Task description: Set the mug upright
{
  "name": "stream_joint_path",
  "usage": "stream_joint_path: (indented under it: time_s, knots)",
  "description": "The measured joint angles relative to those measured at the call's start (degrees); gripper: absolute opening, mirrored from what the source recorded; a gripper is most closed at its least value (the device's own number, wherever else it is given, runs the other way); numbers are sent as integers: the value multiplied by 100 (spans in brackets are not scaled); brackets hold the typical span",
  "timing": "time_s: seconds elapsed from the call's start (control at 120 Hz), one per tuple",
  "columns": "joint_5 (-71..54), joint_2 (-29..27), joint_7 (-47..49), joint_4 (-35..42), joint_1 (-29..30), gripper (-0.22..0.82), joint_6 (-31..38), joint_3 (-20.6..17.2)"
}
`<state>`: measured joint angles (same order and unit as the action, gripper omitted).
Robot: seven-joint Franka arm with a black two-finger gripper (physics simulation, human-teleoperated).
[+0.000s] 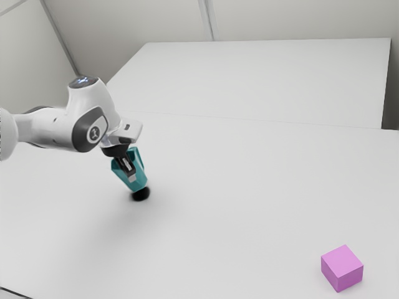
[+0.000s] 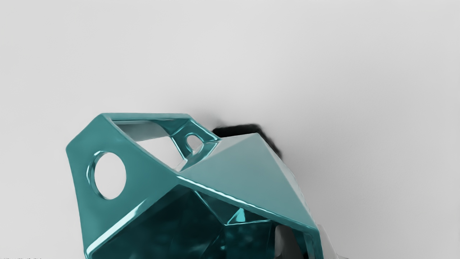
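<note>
Below the hand, the gripper [image 1: 130, 173] is on the teal faceted mug [image 1: 138, 182], which is tilted with its open end toward the hand. In the wrist view, one finger of the gripper [image 2: 308, 241] reaches inside the mug [image 2: 240, 169] and the other stands outside, with the mug's wall pinched between them. The handle, pierced by round holes, juts out on the side away from the pinched wall. A black patch lies at the mug's lower end; whether the base touches the table is hard to tell.
A pink cube [image 1: 342, 268] sits on the white table [image 1: 249, 187], far from the mug, near the exterior view's lower right corner. Pale walls rise behind the table.
</note>
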<state>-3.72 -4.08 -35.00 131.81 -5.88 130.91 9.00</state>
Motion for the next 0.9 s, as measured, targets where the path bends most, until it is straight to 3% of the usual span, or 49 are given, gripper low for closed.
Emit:
stream_joint_path:
  time_s: [0.358,0.767,0.9]
  knots:
    - [-39,278,1513,-117,-228,-18,-106,-2]
    - [-43,550,2459,-264,-266,-18,-267,13]
    - [2,624,2609,-354,-323,-10,-376,14]
